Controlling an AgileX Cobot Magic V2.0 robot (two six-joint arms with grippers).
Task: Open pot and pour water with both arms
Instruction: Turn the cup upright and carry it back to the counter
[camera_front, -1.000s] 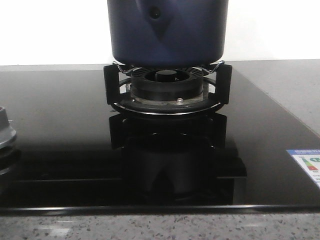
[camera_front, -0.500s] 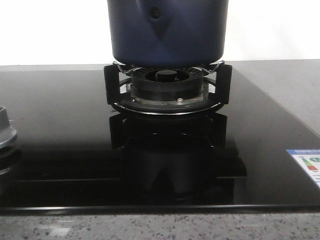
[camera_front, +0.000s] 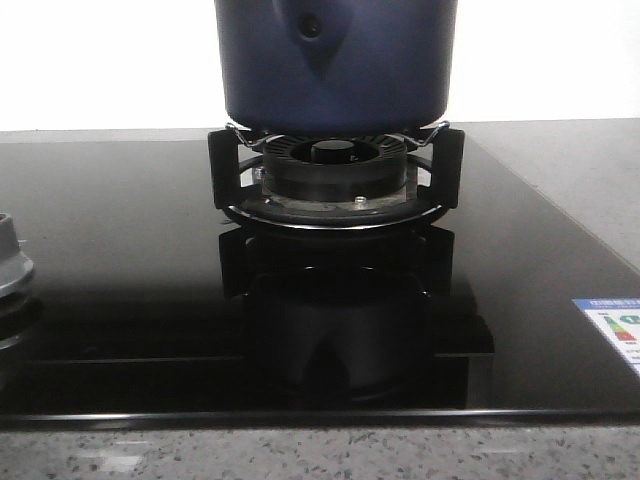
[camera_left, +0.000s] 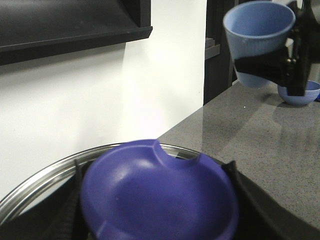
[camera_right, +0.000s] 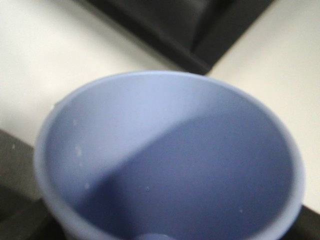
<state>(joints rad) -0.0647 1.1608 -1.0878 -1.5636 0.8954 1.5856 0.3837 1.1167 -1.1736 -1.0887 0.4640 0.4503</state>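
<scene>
Navy and matte, the pot (camera_front: 335, 60) sits on the burner grate (camera_front: 335, 185), unmoved over the last second. Over the pot's lid, the left pincer (camera_left: 160, 235) seems clenched on the purple lid knob (camera_left: 159, 192). Beyond it, the right pincer (camera_left: 292, 60) grips the blue cup (camera_left: 257, 37), so setting the empty cup down looks next.

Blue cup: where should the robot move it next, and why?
Probably lower the blue cup to the counter, away from the pot. The right fingers hold it upright above the grey counter, off to one side, while the left fingers flank the lid knob, so setting the empty cup down looks next.
</scene>
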